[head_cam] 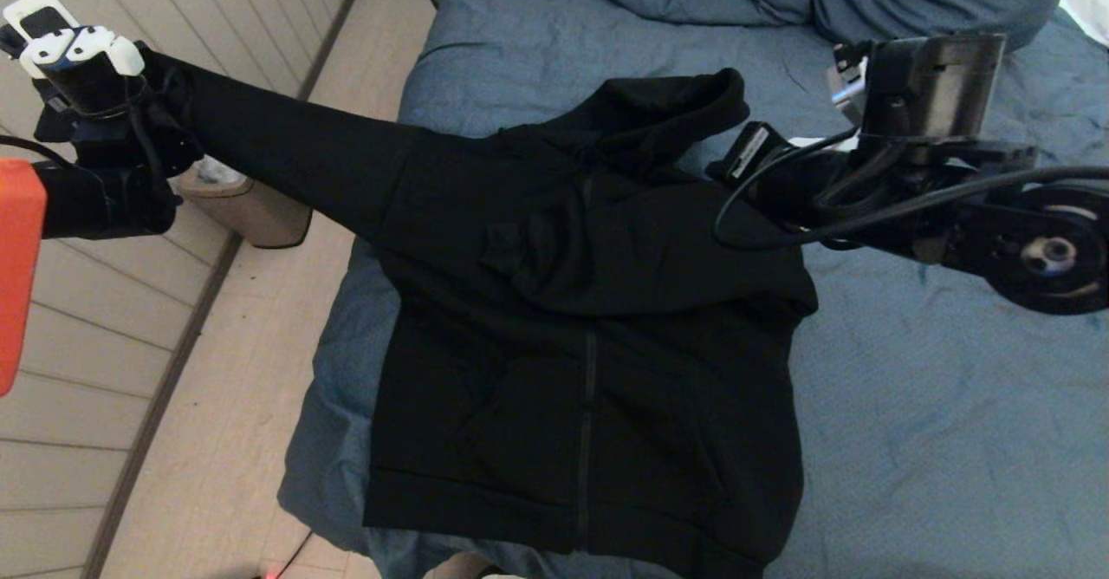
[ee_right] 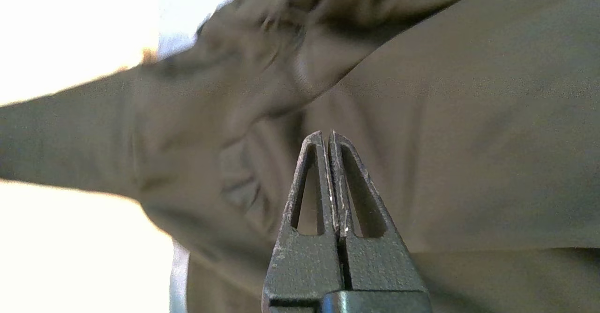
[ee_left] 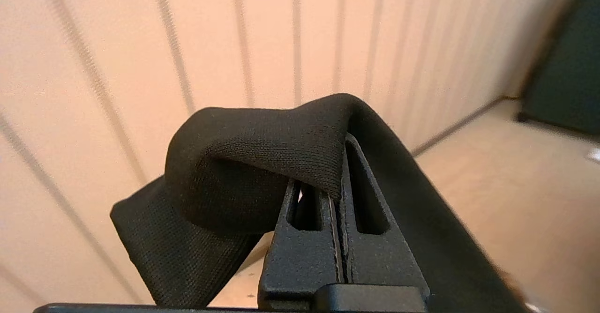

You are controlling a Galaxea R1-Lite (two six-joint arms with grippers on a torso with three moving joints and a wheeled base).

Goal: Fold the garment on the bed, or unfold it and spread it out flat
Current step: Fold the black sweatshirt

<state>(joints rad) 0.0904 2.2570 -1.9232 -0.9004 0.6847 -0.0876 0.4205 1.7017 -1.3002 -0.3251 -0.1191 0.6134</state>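
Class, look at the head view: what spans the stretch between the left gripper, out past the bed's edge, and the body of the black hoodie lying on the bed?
The garment's own sleeve, clamped in the left gripper, stretches taut across that gap, above the floor.

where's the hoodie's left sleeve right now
In the head view the sleeve stretches off the bed toward the left, over the floor, its cuff pinched in the shut left gripper near the paneled wall.

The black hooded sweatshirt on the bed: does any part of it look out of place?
Yes. One sleeve of the black hooded sweatshirt is stretched off the blue bed, over the floor, its cuff pinched in the shut left gripper.
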